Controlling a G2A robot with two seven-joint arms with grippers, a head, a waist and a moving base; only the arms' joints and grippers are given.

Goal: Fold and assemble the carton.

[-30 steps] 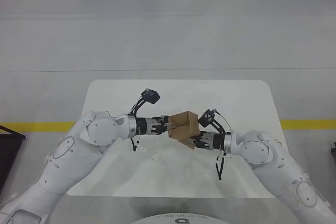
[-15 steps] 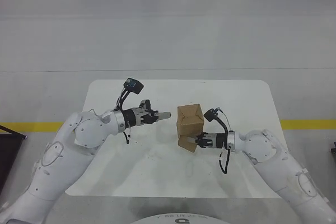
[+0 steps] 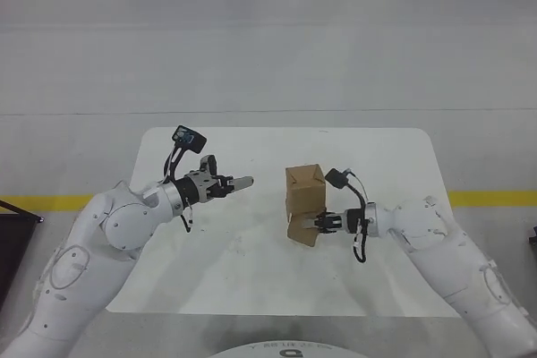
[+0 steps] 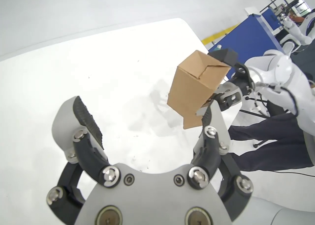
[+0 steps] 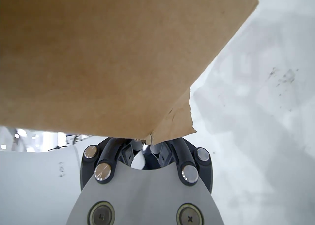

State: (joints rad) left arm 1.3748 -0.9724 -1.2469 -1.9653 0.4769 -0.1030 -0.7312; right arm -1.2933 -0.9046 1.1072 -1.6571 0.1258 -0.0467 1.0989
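Note:
A brown carton [image 3: 304,191] is held upright above the middle of the white table [image 3: 376,152], its top flaps folded closed and one bottom flap [image 3: 297,230] hanging loose. My right gripper [image 3: 316,222] is shut on the carton's lower edge. Close up, the carton [image 5: 110,43] sits just in front of the right gripper [image 5: 145,143]. My left gripper [image 3: 242,183] hovers open to the left of the carton, apart from it. Past its fingers [image 4: 88,120], the carton [image 4: 196,90] is seen held by the right gripper [image 4: 211,99].
The table top [image 4: 86,68] around the arms is bare, with faint scuff marks [image 5: 283,78]. A yellow floor line [image 3: 497,198] runs under the table. A blue cabinet [image 4: 248,36] stands off the far table corner.
My left gripper let go of the carton and drew back to the left. The right gripper turned the carton upright and keeps hold of it.

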